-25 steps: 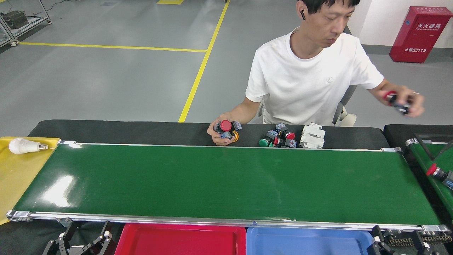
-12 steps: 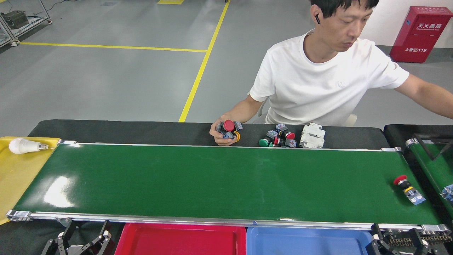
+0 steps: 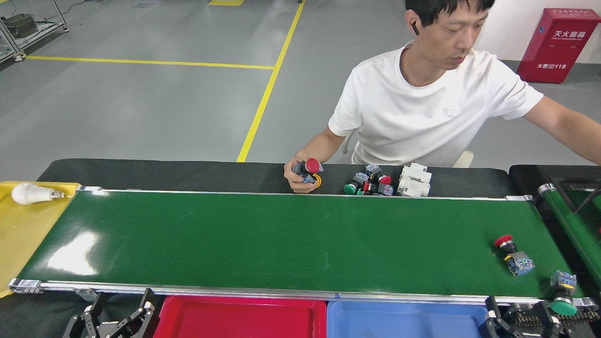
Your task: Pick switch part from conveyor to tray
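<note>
noted on the conveyor (image 3: 281, 234), near its right end: one switch part with red cap (image 3: 513, 254), lying on its side, blue block toward the near rail. second switch part with green cap (image 3: 562, 293) seen at the belt's near right corner, at the edge rail, apart from the first. right gripper (image 3: 516, 319) low at the frame's bottom right, below the rail, near the green-capped part and not touching it; opening cannot be told. left gripper (image 3: 115, 317) at bottom left, far from both parts; fingers (image 3: 148, 305) appear spread apart, holding nothing. red tray (image 3: 239, 319) and blue tray (image 3: 408, 321) side by side under the near rail, between the grippers. across the belt, person's hand (image 3: 300, 176) clasping a cluster of switches; loose pile of switches (image 3: 368, 180) just beside it.
</note>
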